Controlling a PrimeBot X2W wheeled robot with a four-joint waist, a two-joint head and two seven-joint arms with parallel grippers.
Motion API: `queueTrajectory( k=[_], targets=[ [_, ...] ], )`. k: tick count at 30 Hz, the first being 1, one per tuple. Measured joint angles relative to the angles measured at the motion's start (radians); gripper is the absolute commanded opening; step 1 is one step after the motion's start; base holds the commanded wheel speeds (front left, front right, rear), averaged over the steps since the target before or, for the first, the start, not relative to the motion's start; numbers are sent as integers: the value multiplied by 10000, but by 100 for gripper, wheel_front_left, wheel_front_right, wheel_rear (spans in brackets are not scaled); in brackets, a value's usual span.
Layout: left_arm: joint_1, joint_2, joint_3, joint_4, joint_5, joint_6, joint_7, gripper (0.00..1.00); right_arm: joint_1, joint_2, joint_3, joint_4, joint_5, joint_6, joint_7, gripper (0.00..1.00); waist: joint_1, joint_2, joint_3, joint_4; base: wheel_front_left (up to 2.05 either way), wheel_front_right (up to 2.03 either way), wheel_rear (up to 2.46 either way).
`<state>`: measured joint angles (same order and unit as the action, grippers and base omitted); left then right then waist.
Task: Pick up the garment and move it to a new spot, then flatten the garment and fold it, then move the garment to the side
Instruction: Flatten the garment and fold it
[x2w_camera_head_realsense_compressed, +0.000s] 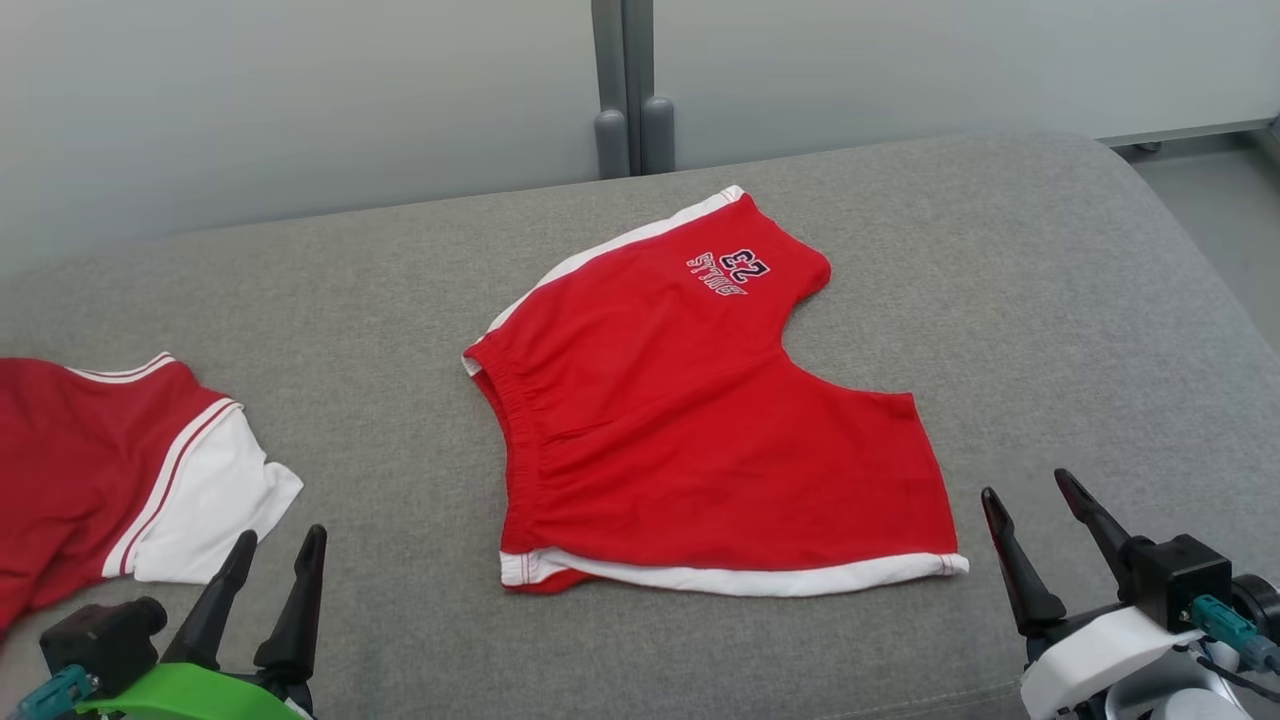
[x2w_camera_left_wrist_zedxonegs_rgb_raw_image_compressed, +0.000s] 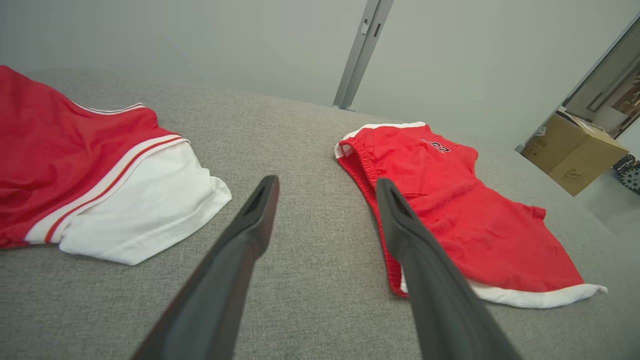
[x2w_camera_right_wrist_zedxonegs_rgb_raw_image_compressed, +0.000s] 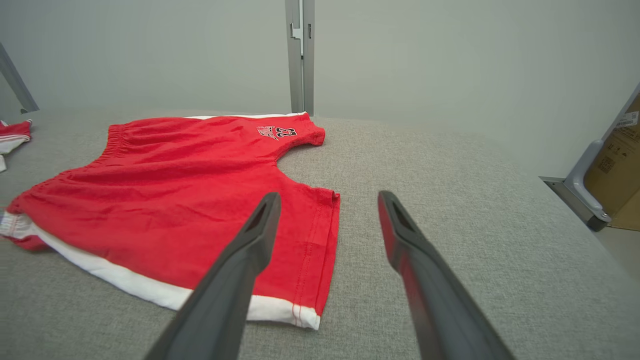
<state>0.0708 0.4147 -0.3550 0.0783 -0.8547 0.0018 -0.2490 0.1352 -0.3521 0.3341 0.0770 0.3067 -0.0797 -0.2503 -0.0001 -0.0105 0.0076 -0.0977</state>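
One pair of red shorts (x2w_camera_head_realsense_compressed: 700, 430) lies flat at the centre of the head view: soft knit fabric, a gathered elastic waistband, white side stripes and a stitched "23". Under it is coarse grey woven upholstery (x2w_camera_head_realsense_compressed: 350, 290). One red-and-white garment (x2w_camera_head_realsense_compressed: 130, 470) lies rumpled at the lower left. My left gripper (x2w_camera_head_realsense_compressed: 280, 537) and right gripper (x2w_camera_head_realsense_compressed: 1025, 485) are spread and empty, each with two tapered dark fingers.

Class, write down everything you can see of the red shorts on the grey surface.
The red shorts look like soft knit cloth, with white side stripes, a gathered elastic waistband and a "23" print on the far leg. They lie spread flat on the grey cushion, touching nothing else.
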Motion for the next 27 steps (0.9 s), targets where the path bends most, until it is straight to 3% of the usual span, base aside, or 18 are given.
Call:
queueTrajectory(
  k=[18, 27],
  targets=[
    [133, -656, 430, -263, 813, 128, 0, 100, -472, 153, -314, 82, -86, 2, 0, 100, 0, 0, 295, 1217, 0, 0, 0],
    [166, -1083, 663, -217, 1137, 75, 0, 100, -496, 345, -128, 391, -104, 180, 0, 100, 0, 0, 269, 1344, 0, 0, 0]
  ],
)
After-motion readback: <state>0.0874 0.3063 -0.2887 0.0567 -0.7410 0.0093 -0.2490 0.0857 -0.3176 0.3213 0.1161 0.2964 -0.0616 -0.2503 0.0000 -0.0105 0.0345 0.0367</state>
